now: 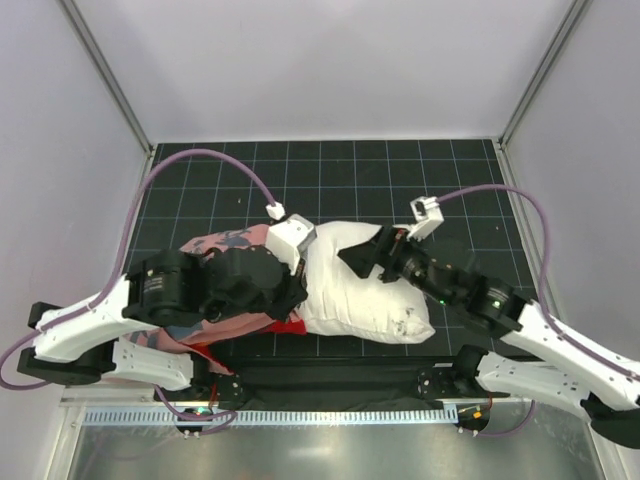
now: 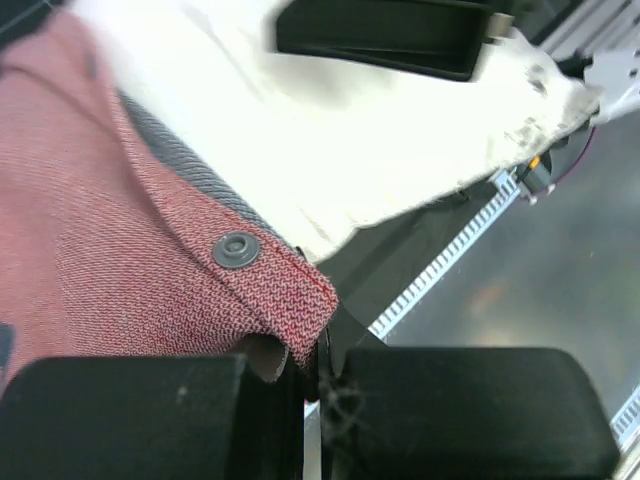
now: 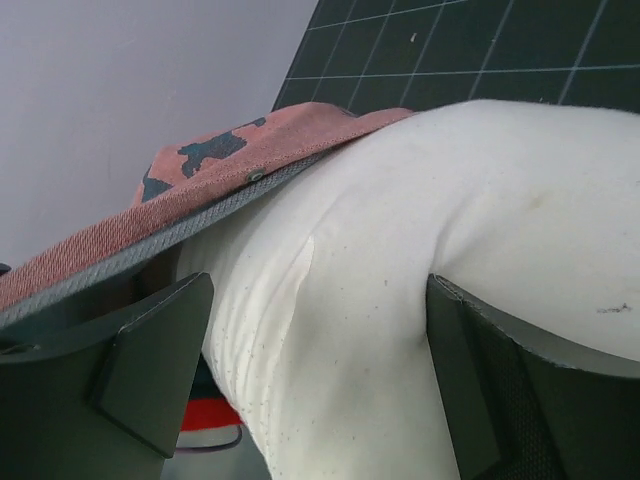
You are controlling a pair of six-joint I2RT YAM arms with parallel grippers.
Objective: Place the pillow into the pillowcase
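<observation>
**Pillow** (image 1: 375,295) – white, plump, with a few dark specks. It lies on the dark gridded tabletop (image 1: 400,180) near the front edge, and most of its body is outside the case.

**Pillowcase** (image 1: 225,243) – red printed fabric with dark blue patches, bunched to the left of the pillow and partly under the left arm. In the right wrist view its grey-lined hem (image 3: 200,225) lies over the pillow's (image 3: 400,280) upper left end. A small grey snap (image 2: 236,249) sits near the hem corner.

**Left claw** (image 2: 315,385) – pressed together, pinching the pillowcase's (image 2: 120,230) hem corner just below the snap. The pillow (image 2: 330,130) shows behind it.

**Right claw** (image 3: 320,290) – spread wide, with the pillow bulging between its fingers (image 3: 150,360). The right-hand finger dents the fabric. From overhead it rests on the pillow's top middle (image 1: 365,255).
</observation>
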